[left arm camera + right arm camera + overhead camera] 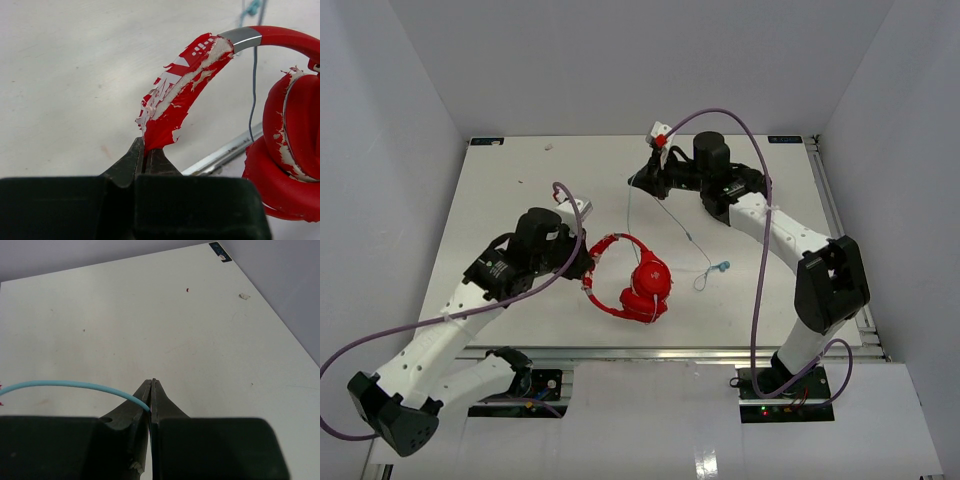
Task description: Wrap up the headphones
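At the left, the left gripper [145,150] is clamped on the frayed, peeling middle of the headband [185,80]. That holds the red headphones [642,288] up in the air above the surface [520,190], toward its near edge. Their thin pale blue cable [75,383] runs toward the far side, and its plug [722,267] lies just right of the earcups. Farther back, the right gripper [152,386] is pinched together on that cable. The step in hand looks like winding. The left arm should anchor firmly but gently, since the worn covering may tear. The right arm should carry the cable around the earcups in 1 direction under light, even tension.
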